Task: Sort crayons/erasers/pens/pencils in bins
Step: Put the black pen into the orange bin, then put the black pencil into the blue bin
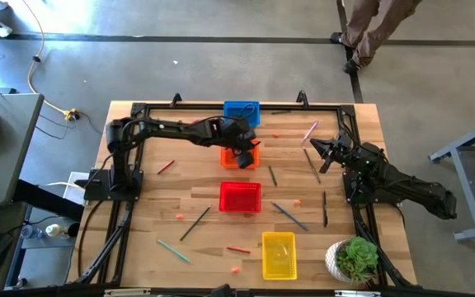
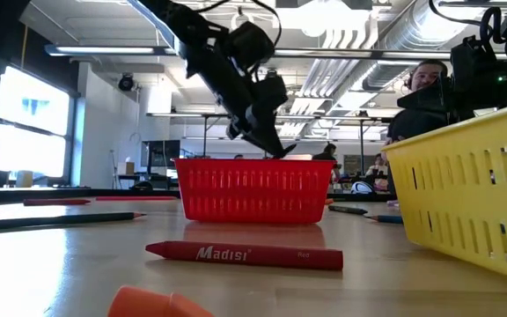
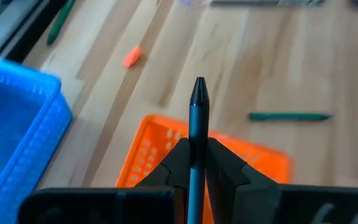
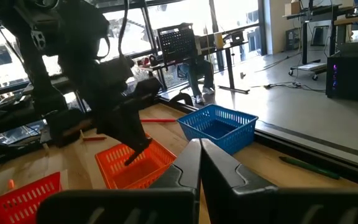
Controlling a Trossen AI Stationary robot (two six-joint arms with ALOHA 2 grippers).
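The left gripper (image 3: 194, 158), clenched on a dark pen (image 3: 197, 124), hangs above the orange bin (image 1: 240, 157), which sits between the blue bin (image 1: 241, 112) and the red bin (image 1: 240, 197), while the right gripper (image 1: 320, 154) waits closed and empty near the table's right side.

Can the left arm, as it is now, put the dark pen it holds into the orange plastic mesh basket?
Probably yes. The left gripper is shut on the dark pen and hangs just above the orange plastic mesh basket, with nothing in between.
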